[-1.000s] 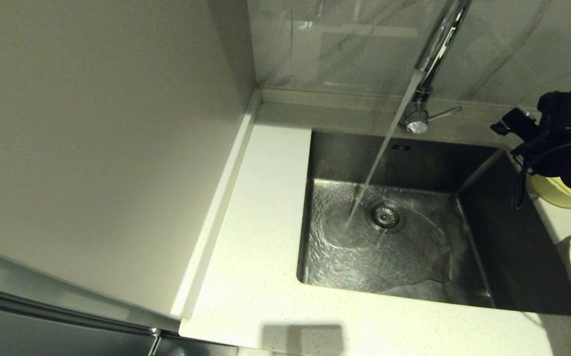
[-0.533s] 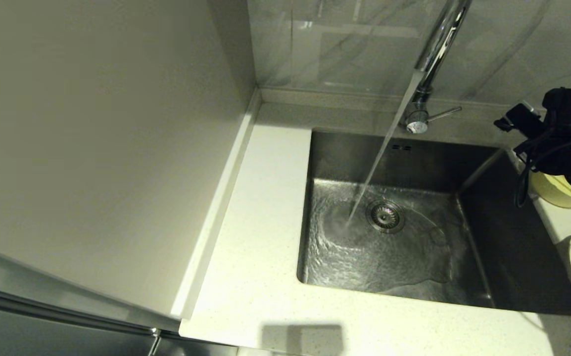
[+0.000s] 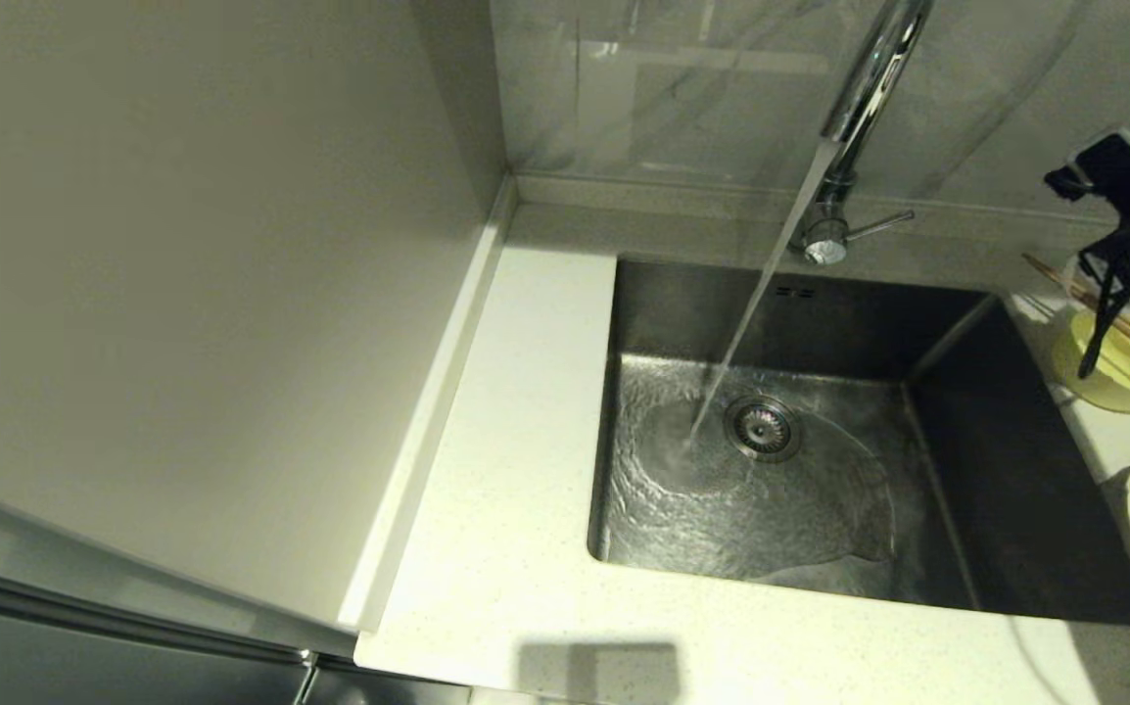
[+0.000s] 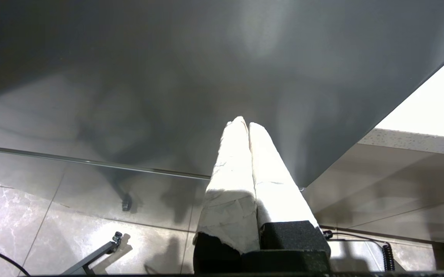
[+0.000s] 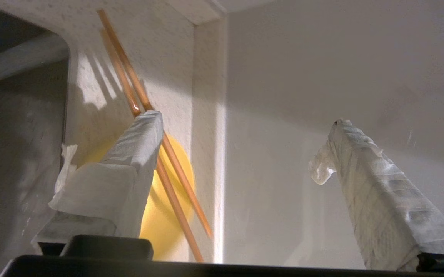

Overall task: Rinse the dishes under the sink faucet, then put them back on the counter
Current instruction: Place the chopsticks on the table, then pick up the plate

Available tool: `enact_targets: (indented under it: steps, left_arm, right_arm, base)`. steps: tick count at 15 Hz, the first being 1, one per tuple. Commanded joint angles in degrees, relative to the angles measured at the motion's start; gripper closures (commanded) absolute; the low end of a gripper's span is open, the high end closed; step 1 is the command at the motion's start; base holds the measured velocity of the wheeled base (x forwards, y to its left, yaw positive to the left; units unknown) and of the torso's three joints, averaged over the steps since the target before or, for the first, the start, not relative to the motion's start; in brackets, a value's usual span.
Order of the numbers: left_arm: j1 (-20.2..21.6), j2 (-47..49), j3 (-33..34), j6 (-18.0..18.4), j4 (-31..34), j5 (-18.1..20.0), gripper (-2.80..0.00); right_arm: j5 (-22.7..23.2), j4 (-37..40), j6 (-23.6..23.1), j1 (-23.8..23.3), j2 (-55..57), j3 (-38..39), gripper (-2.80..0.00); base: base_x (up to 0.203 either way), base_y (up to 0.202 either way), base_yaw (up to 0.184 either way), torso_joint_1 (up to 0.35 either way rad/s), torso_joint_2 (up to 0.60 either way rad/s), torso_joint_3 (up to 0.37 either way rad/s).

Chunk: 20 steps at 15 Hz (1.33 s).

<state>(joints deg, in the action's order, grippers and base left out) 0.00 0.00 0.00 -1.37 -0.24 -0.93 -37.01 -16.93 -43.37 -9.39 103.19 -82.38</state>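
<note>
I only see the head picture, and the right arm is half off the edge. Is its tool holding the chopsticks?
Observer: No. The right wrist view shows the right tool wide open, with nothing between its fingers.
Operator: Is it close to them?
Observer: Yes. From that camera, one finger overlaps the chopsticks, which lie across the yellow bowl. I cannot tell if they touch.
Operator: Where's the other arm? I can't find it!
Observer: The left tool is shut. It hangs low in front of a dark cabinet front, over a tiled floor.
</note>
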Motion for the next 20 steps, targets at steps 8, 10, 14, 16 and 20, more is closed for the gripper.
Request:
enact_targets:
  steps: [8, 10, 14, 16, 20]
  left_arm:
    - [0.00, -0.09, 0.00, -0.04, -0.02, -0.04, 0.00]
    - [0.00, -0.09, 0.00, -0.04, -0.02, -0.04, 0.00]
    - [0.00, -0.09, 0.00, -0.04, -0.02, -0.04, 0.00]
    - [0.00, -0.09, 0.00, -0.04, -0.02, -0.04, 0.00]
    - [0.00, -0.09, 0.00, -0.04, -0.02, -0.04, 0.00]
  right_arm:
    - [15.09, 48.61, 52.02, -0.62, -26.79, 13.84, -2.80]
    - [20.87, 54.53, 65.30, -0.85, -28.96, 16.49, -2.80]
    - [32.72, 82.54, 86.82, -0.90, -28.19, 5.15, -2.80]
    - [27.66, 85.78, 84.84, 1.33, -28.72, 4.24, -2.80]
    - [5.66, 85.71, 70.23, 4.37, -28.86, 7.69, -2.80]
  base:
    - [0.000, 0.000, 0.000, 0.000, 0.00, 0.000]
    - [0.000, 0.000, 0.000, 0.000, 0.00, 0.000]
    - [0.000, 0.000, 0.000, 0.000, 0.00, 0.000]
    - [0.000, 0.000, 0.000, 0.000, 0.00, 0.000]
    - [0.000, 0.000, 0.000, 0.000, 0.00, 0.000]
